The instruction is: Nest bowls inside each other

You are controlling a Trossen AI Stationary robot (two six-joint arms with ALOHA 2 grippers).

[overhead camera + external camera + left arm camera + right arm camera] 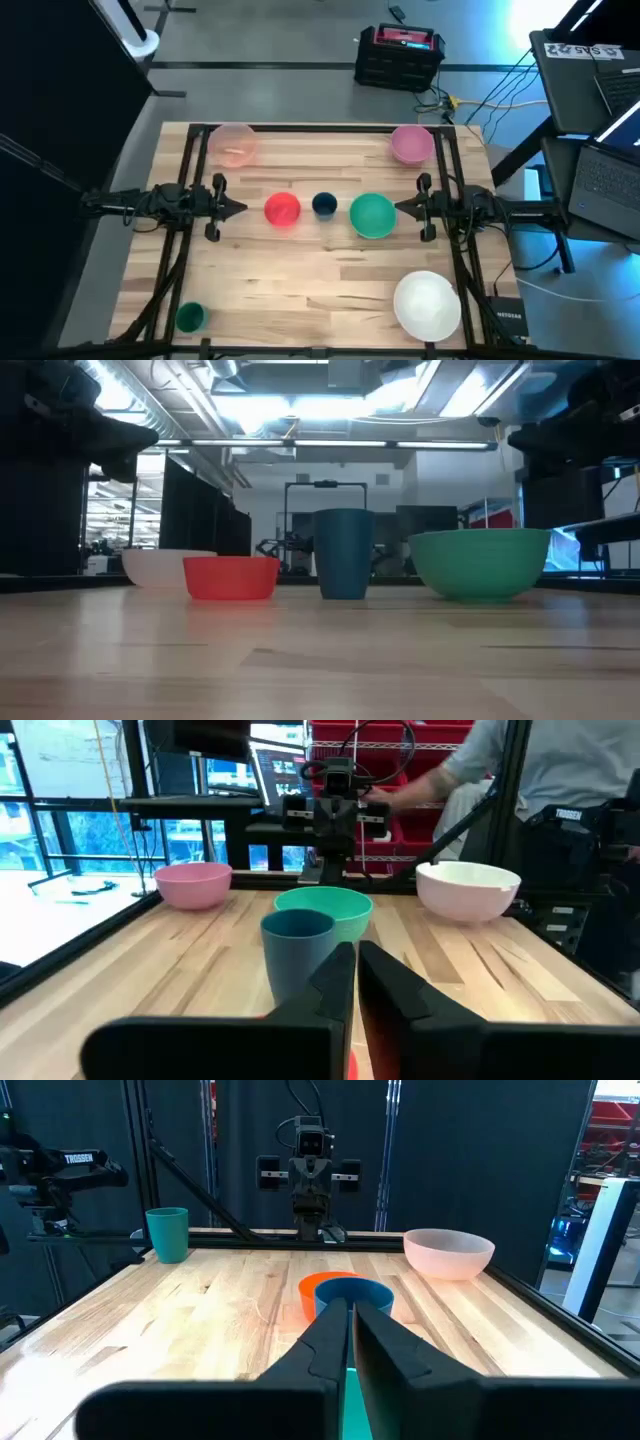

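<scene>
Two bowls and a cup stand upright in a row at mid-table: a red bowl, a small dark blue cup and a green bowl. A translucent peach-pink bowl sits far left and a pink bowl far right. A large white bowl is near right, and a small green cup near left. My left gripper is shut, level, just left of the red bowl. My right gripper is shut, level, by the green bowl's right rim. Neither holds anything.
Black frame rails run along the table's left and right sides under both arms. A person sits beyond the table's right edge by a laptop. A black and red crate lies on the floor behind the table.
</scene>
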